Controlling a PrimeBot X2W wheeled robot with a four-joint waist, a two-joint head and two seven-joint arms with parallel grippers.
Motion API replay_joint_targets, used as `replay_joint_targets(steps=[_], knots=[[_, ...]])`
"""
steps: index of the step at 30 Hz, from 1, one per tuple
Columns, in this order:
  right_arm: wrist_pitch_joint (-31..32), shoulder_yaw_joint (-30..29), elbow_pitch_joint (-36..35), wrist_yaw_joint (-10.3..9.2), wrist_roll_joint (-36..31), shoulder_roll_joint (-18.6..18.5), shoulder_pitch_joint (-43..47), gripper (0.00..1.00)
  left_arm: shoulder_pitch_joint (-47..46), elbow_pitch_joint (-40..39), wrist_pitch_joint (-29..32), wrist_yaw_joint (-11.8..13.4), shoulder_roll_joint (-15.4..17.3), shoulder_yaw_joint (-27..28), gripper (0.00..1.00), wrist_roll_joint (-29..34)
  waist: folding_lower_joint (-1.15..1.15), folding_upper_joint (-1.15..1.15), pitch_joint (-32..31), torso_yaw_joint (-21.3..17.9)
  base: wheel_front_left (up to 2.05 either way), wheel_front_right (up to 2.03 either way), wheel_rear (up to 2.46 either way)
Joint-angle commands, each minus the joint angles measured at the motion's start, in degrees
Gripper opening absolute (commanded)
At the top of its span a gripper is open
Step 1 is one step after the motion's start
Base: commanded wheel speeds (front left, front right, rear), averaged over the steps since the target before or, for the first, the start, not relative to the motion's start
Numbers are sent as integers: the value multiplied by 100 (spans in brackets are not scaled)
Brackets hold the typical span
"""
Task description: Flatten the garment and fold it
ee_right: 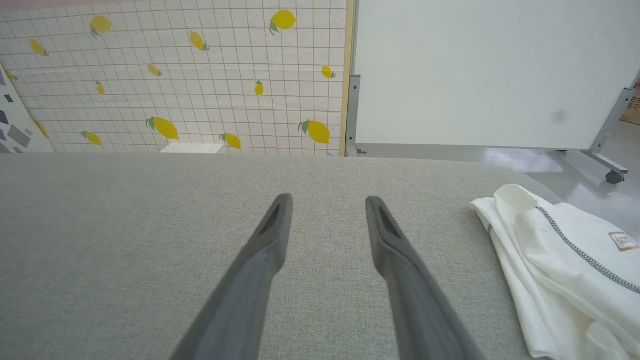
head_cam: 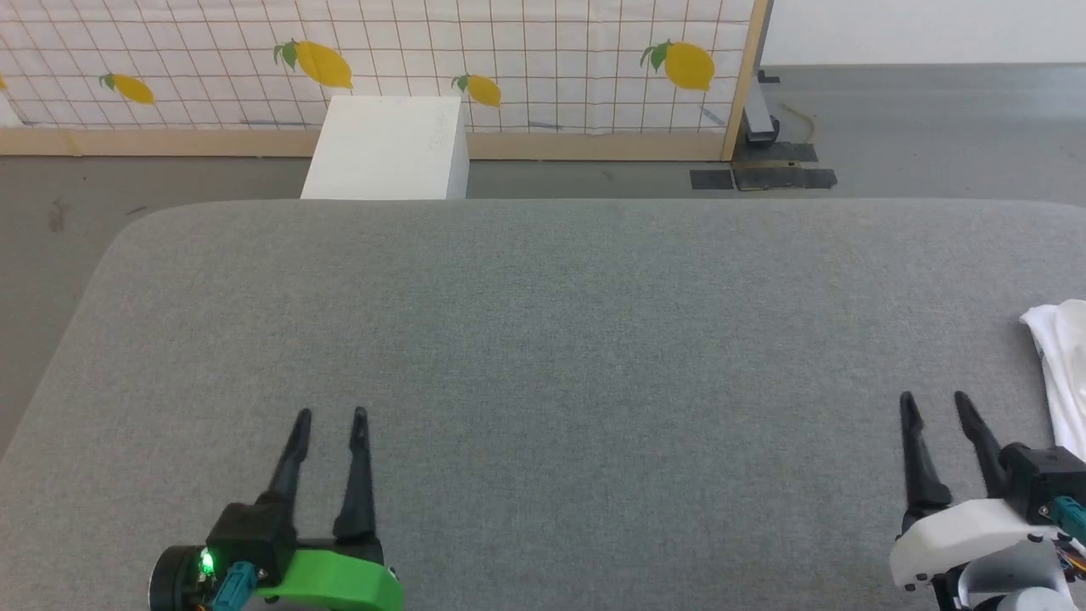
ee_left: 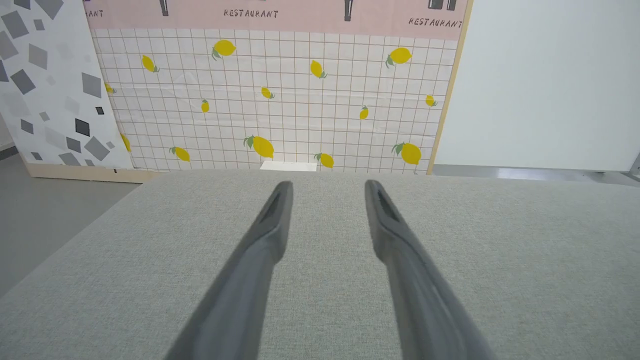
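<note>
Head view, left gripper (head_cam: 332, 413) lower left, jaws spread and empty, right gripper (head_cam: 933, 397) lower right, jaws likewise spread, grey table (head_cam: 543, 322) beneath, crumpled white garment (head_cam: 1062, 365) at right edge near right gripper, white box (head_cam: 386, 148) upper left

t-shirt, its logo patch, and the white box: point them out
t-shirt (ee_right: 550, 280), right wrist view, crumpled body fabric
logo patch (ee_right: 622, 241), right wrist view, patch centre
white box (head_cam: 386, 148), head view, large face

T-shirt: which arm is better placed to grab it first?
Right. The T-shirt lies bunched on the right side of the table, just beside the open right gripper. The left gripper, also open, is far off across bare table.
</note>
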Motion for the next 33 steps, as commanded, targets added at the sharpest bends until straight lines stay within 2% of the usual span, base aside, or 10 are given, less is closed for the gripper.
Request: replay_joint_targets(steps=[1,33], knots=[[2,2,-1,0,0,0,0,0,-1,0,2,-1,-2,-2,0,1,0,0,0,0,0,0,0],[178,249,-197,-2,-24,3,-1,0,-109,33,343,-107,-119,207,0,272,0,0,-10,4,0,0,0]])
